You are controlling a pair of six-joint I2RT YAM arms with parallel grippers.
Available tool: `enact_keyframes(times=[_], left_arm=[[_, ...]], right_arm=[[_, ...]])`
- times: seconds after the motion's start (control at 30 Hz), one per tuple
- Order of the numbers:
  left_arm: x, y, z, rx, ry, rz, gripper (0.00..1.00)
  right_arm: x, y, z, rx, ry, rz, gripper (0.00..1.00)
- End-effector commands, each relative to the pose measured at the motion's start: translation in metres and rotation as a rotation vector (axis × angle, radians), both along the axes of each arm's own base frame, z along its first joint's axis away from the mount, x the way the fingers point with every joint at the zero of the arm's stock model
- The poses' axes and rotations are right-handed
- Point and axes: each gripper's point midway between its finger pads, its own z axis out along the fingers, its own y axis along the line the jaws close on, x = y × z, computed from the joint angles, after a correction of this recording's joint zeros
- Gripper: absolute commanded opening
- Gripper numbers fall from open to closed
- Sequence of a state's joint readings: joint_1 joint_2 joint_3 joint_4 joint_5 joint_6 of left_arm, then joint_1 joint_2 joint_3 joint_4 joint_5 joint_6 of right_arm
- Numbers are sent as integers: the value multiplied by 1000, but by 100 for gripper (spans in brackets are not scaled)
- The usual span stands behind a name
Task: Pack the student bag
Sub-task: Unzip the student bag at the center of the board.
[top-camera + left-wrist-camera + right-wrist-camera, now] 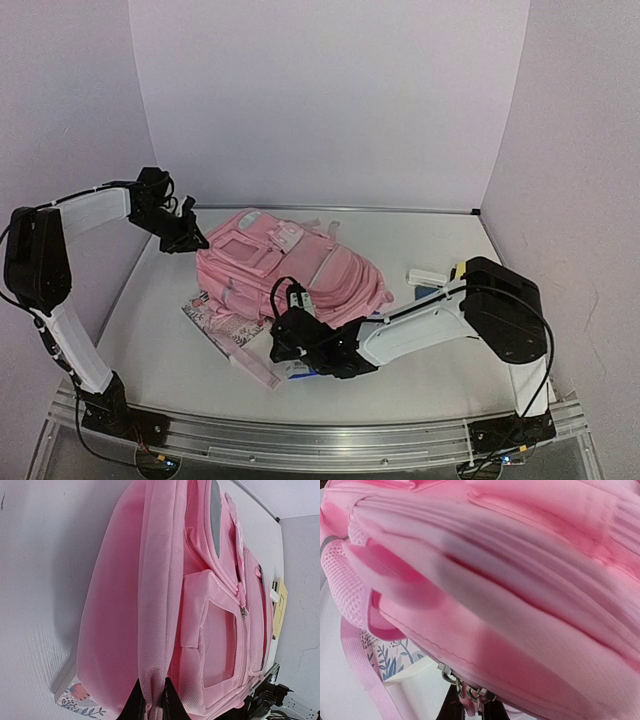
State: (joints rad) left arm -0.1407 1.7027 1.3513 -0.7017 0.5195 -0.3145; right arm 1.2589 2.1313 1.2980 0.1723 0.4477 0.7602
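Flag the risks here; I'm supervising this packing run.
The right gripper pinches only small metal zipper pulls, which could slip free. The left gripper holds just a thin fold of the student bag, so tugging may drag the bag rather than open it. The floral book partly under it could get shoved.

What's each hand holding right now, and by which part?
Left hand pinches a fabric ridge of the backpack; right hand grips its metal zipper pull.

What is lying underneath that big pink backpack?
A flat floral-patterned book pokes out from under the student bag at its near-left corner. How far it reaches beneath, and whether anything else lies there, the bag hides.
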Motion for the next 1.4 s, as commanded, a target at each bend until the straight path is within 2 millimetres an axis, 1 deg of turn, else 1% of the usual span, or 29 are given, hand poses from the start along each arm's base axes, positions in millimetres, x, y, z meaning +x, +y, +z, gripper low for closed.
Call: enact_keyframes(times=[0.0,0.23,0.43,0.57,0.77,0.93,1.03,1.1,1.17,1.23,1.27,1.3,1.33,1.37], left_arm=[[17,27,42,45,-166,72,0],[19,38,38,77,-164,97,0],[21,46,37,99,-164,115,0],[22,54,35,131,-166,133,0],[24,64,31,163,-159,158,0],[26,67,24,183,-147,166,0],[28,68,22,192,-152,161,0],[29,67,24,193,-171,147,2],[27,60,32,171,-208,112,16],[23,48,45,143,-267,58,38],[20,40,53,150,-305,29,51],[16,31,61,166,-342,-3,61],[12,24,68,193,-378,-30,68],[6,11,74,236,-422,-72,73]], right_arm=[[-1,-24,19,49,34,-43,0],[-7,-59,14,58,82,-83,0],[-11,-77,5,56,110,-95,0],[-6,-93,2,64,121,-117,0],[0,-107,10,123,123,-88,0],[4,-118,14,119,106,-51,0],[4,-122,14,120,103,-14,0],[3,-119,18,136,107,32,0],[-1,-107,32,164,93,104,0],[-8,-93,44,207,94,179,0],[-10,-88,51,228,91,207,0],[-10,-84,57,245,84,222,0],[-11,-81,62,260,80,236,0],[-13,-78,66,275,78,254,0]])
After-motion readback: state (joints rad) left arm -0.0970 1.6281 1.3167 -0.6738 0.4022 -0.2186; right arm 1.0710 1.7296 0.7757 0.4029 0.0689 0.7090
